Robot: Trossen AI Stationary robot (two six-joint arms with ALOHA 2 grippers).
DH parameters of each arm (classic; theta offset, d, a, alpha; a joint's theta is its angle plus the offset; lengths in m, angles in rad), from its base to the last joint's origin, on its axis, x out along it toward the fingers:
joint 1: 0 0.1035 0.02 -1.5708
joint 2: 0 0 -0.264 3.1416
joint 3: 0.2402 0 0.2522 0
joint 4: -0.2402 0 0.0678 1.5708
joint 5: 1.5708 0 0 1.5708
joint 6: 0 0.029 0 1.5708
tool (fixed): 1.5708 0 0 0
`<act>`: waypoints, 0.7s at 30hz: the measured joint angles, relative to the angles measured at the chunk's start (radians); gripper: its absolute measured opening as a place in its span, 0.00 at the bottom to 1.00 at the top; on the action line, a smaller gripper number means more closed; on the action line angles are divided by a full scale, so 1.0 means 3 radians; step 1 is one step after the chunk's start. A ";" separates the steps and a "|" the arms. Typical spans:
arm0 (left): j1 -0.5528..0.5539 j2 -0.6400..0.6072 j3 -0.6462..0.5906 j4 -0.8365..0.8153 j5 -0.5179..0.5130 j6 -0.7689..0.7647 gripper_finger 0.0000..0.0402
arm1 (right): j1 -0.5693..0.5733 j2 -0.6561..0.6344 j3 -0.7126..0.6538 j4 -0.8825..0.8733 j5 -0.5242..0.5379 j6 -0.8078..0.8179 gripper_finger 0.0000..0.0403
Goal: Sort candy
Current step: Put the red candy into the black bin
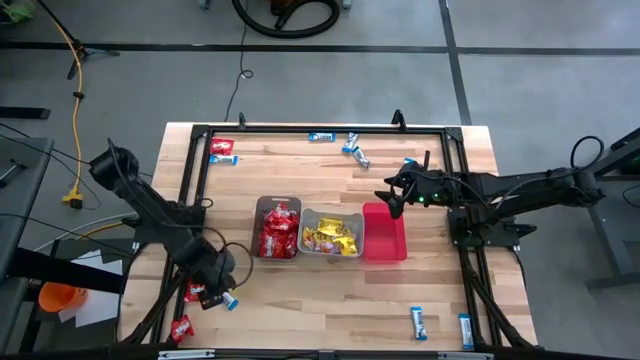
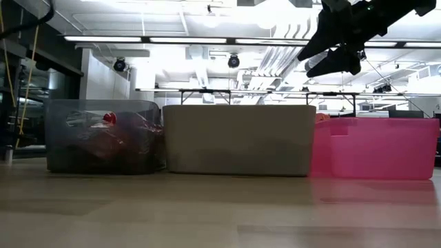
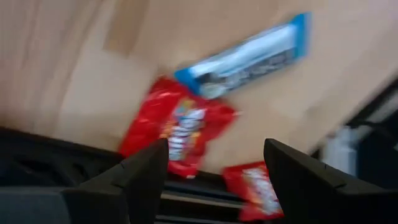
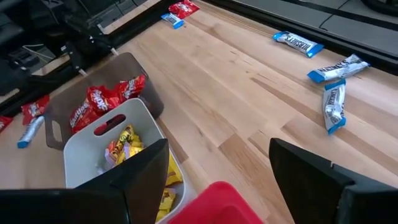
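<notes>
Candy lies scattered on the wooden table. My left gripper (image 1: 212,292) is open near the table's near-left corner, its fingers still well above a red packet (image 3: 180,130). A blue-and-white bar (image 3: 245,56) lies just beyond that packet, and a second red packet (image 3: 255,190) lies close by. My right gripper (image 1: 395,202) is open and holds nothing. It hangs high over the far end of the pink bin (image 1: 384,232), and shows in the low view (image 2: 337,52) above that bin (image 2: 375,148). The brown bin (image 1: 277,227) holds red packets, and the grey bin (image 1: 332,236) holds yellow ones.
Blue bars lie along the far edge (image 1: 321,136) (image 1: 356,148) and near the near-right corner (image 1: 418,321) (image 1: 466,330). A red packet (image 1: 222,147) and a blue bar (image 1: 222,159) sit at the far-left corner. Another red packet (image 1: 182,327) lies by the near edge. A black frame borders the table.
</notes>
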 joint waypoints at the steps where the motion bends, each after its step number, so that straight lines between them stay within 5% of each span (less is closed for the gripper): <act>1: -0.0038 0.0031 -0.0039 -0.0015 -0.0001 0.0001 0.63 | 0.0000 0.0000 0.0000 0.0001 0.0000 0.0000 0.68; 17: -0.0251 0.0694 -0.0223 0.0272 0.0017 0.0649 0.63 | 0.0000 0.0001 0.0000 -0.0004 0.0046 0.0011 0.68; 21: -0.0246 0.0788 -0.0218 0.0243 0.0048 0.0668 0.55 | 0.0000 0.0001 0.0000 -0.0004 0.0051 0.0011 0.68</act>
